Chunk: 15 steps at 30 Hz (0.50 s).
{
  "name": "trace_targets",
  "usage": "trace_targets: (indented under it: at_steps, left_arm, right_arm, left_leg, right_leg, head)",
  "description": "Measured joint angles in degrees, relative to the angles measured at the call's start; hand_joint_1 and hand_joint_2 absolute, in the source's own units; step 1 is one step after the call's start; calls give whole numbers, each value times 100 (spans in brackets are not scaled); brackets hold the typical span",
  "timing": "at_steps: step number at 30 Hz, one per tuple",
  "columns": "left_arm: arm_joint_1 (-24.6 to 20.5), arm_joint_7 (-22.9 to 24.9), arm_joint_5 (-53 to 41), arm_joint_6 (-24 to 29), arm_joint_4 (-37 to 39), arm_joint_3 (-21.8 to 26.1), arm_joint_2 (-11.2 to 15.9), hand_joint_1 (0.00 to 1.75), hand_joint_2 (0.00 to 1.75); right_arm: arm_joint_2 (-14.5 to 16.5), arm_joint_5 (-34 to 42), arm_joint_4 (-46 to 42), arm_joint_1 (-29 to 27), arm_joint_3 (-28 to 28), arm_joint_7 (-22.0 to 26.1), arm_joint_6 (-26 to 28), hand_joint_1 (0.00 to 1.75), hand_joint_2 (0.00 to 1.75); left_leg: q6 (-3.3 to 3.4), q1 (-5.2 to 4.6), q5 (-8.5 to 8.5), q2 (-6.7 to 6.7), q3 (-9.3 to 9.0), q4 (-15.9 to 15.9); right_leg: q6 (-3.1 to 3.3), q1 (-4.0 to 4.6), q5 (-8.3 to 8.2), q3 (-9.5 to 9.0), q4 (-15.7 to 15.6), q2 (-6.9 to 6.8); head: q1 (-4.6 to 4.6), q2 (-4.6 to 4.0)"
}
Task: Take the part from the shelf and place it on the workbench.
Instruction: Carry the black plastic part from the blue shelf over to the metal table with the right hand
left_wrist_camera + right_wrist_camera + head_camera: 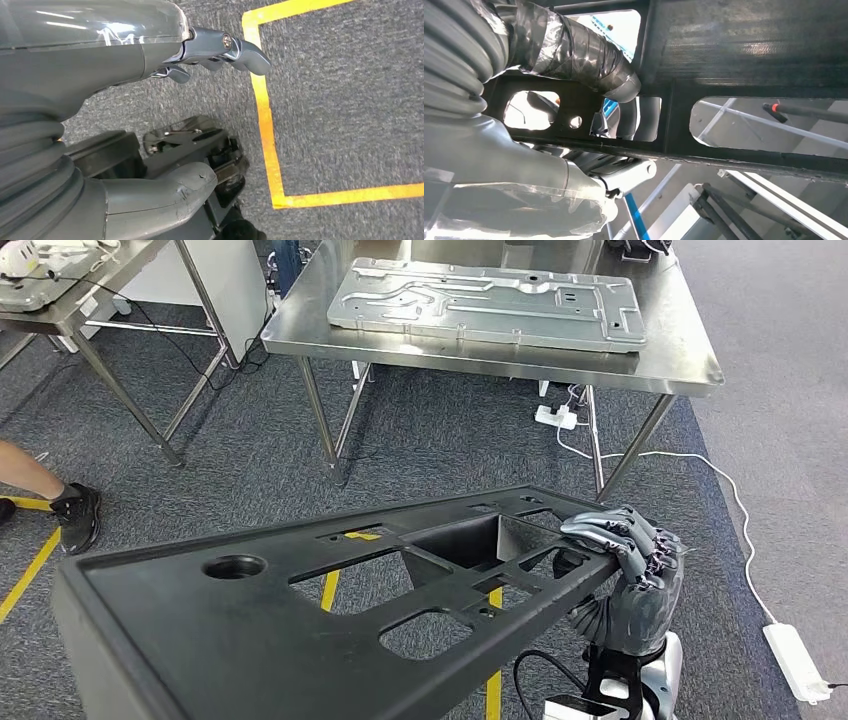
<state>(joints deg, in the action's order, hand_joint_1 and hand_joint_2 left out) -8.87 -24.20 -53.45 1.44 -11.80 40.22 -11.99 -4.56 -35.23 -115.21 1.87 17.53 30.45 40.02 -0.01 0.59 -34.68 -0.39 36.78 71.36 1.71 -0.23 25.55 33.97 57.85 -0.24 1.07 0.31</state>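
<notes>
The part (250,620) is a long black plastic panel with several cut-outs, lying tilted across the lower half of the head view. My right hand (630,570) grips its right edge, fingers curled over the top. In the right wrist view the thumb (589,55) presses against the underside of the part (749,40). My left hand (75,100) hangs over grey carpet, its fingers (240,50) and thumb (170,187) apart with nothing between them. The steel workbench (680,360) stands ahead and carries a flat silver metal plate (490,305).
A second steel table (60,290) stands at the far left. A person's leg and black shoe (75,515) show at the left edge. Yellow floor tape (25,575), a white cable and power strips (795,660) lie on the grey carpet.
</notes>
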Motion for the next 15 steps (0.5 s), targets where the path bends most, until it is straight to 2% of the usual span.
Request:
trace_targets:
  at_steps: [2, 3, 4, 6, 7, 9, 10, 12, 13, 14, 15]
  left_arm:
    - [-5, -3, 1, 0, 0, 0, 9, 0, 175]
    - [-11, -9, 2, 0, 0, 0, 10, 0, 175]
    - [-15, -16, 4, 0, 0, 0, 12, 0, 175]
    - [-3, -33, 8, 0, 0, 1, 15, 0, 175]
    - [8, -38, 9, 0, 0, 1, 16, 0, 175]
    - [15, -47, 13, 0, 0, 2, 16, 0, 175]
    - [11, -50, 16, 0, 0, 2, 14, 0, 175]
    - [12, -54, 27, 0, 0, 2, 15, 0, 175]
    - [17, -54, 34, 0, 0, 2, 16, 0, 175]
    - [24, -54, 40, -1, 0, 2, 16, 0, 175]
    - [28, -56, 44, -1, 0, 2, 15, 0, 175]
  right_arm:
    - [1, 0, 0, -1, 0, 0, 0, 175, 175]
    - [2, 0, 0, -3, 0, 0, 0, 175, 175]
    - [2, 0, -1, -5, 1, 0, 0, 175, 175]
    - [2, -2, -2, -19, 2, 1, 0, 175, 175]
    - [2, -3, -5, -28, 2, 1, 0, 175, 175]
    - [2, -7, -18, -43, 1, 4, 1, 175, 175]
    - [2, -8, -26, -51, 1, 5, 1, 175, 175]
    - [2, -9, -34, -85, 0, 9, 2, 175, 175]
    - [2, -9, -35, -109, 0, 10, 2, 175, 175]
    - [2, -9, -35, -130, 0, 10, 2, 175, 175]
    - [2, -9, -35, -142, 0, 12, 2, 175, 175]
  left_leg:
    - [19, 1, 451, 10, -300, -767]
    - [30, -13, 549, 17, -407, -1083]
    - [53, -29, 602, 20, -460, -1261]
    - [122, -56, 617, 18, -439, -1314]
    - [170, -41, 693, 19, -460, -1333]
    - [245, -7, 771, 23, -500, -1393]
    - [270, 7, 794, 27, -514, -1416]
    - [289, 3, 800, 28, -503, -1423]
    - [290, 2, 798, 27, -498, -1422]
    - [289, 1, 795, 24, -498, -1421]
    - [284, 2, 790, 18, -503, -1420]
  right_leg:
    - [-35, -2, 29, -23, 32, 4]
    - [-60, -2, 39, -25, 48, 4]
    - [-92, 0, 48, -21, 57, 2]
    - [-165, 3, 53, -19, 53, -1]
    - [-203, 8, 62, -25, 51, -1]
    - [-268, 7, 185, 22, 195, 5]
    - [-298, -1, 344, 132, 438, 9]
    - [-348, -30, 729, 497, 1192, 13]
    - [-367, -45, 838, 661, 1512, 12]
    - [-380, -57, 831, 737, 1643, 12]
    - [-386, -69, 709, 698, 1543, 12]
  head:
    - [-1, 0]
    - [-1, 0]
    - [-2, 0]
    - [-1, 0]
    - [-1, 0]
    - [-3, 0]
    - [-3, 0]
    - [-3, 0]
    - [-3, 0]
    - [-3, 0]
    - [-4, 0]
